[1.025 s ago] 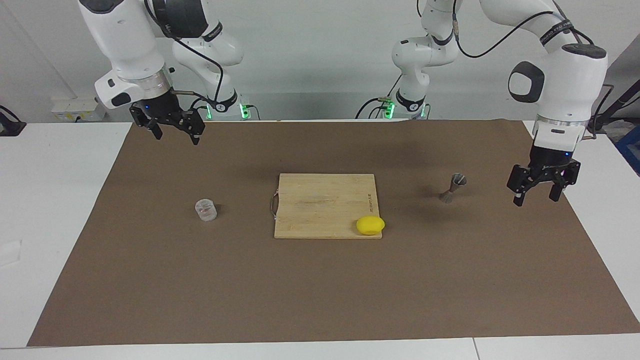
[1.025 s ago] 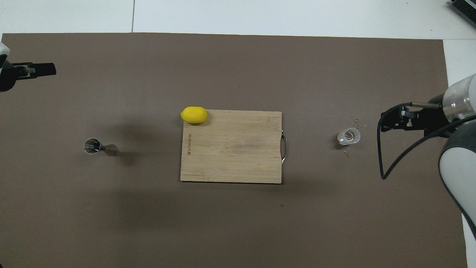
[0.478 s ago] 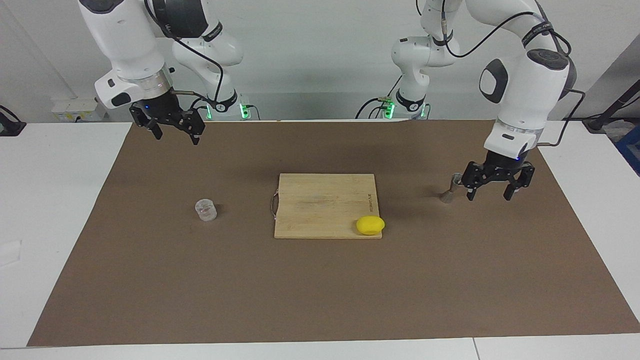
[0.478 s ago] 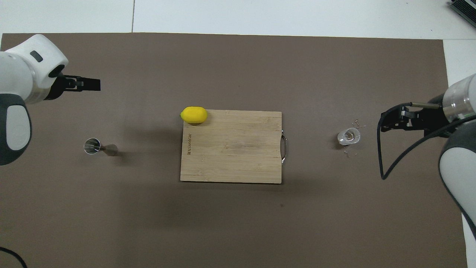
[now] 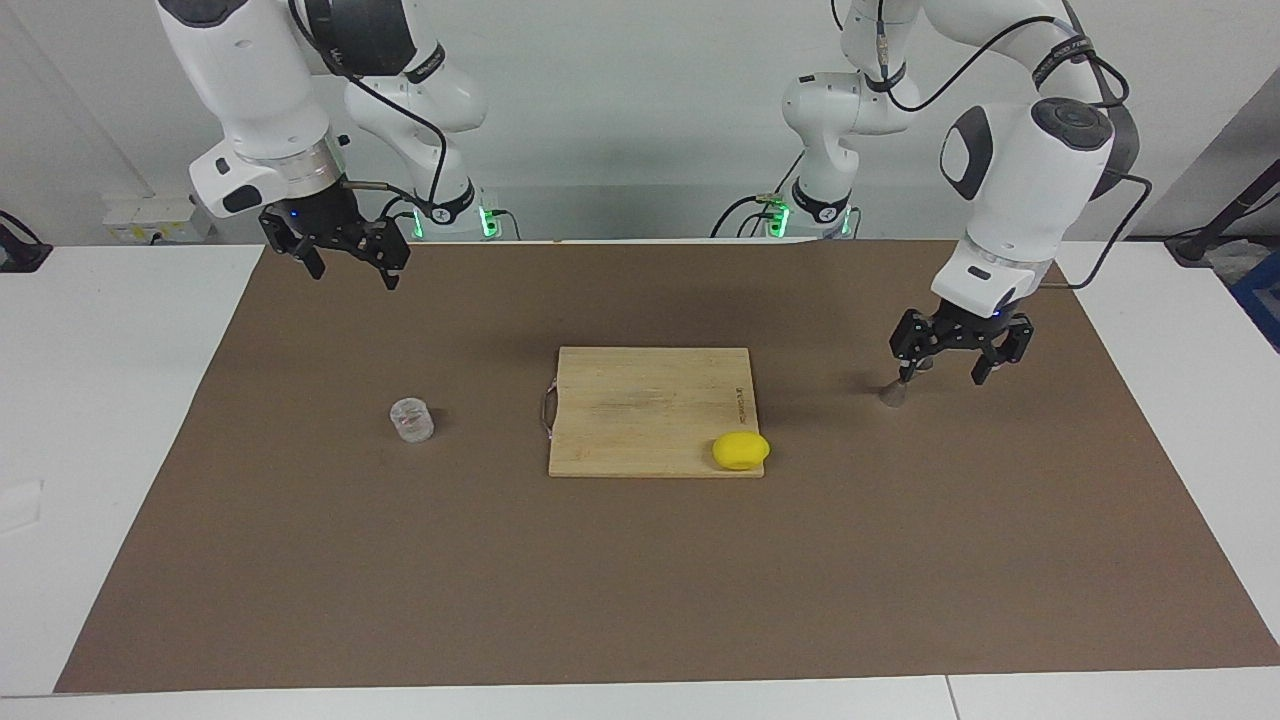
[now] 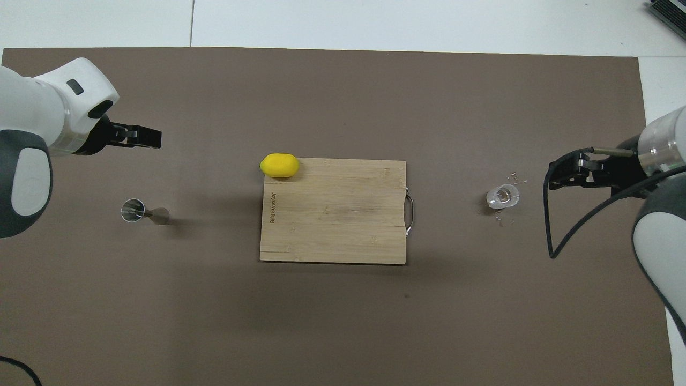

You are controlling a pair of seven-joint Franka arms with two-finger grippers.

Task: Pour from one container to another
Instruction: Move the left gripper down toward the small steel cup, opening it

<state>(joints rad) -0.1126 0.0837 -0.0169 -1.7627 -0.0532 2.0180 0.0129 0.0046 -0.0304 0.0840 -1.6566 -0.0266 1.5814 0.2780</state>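
Left claw (image 5: 948, 357) (jaws apart) above jigger (image 6: 143, 212)

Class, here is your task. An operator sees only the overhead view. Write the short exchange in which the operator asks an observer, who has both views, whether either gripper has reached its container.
Operator: From overhead the left gripper shows edge-on, apart from the jigger. Is it open, and how low?
Observer: The facing view shows it open and empty, hanging off the mat well above the jigger's top. One finger covers the upper cone there, but there is no contact.
Operator: And the right gripper, which looks beside the tumbler?
Observer: It is not at the tumbler. It hangs open, high over the mat, and that arm waits.
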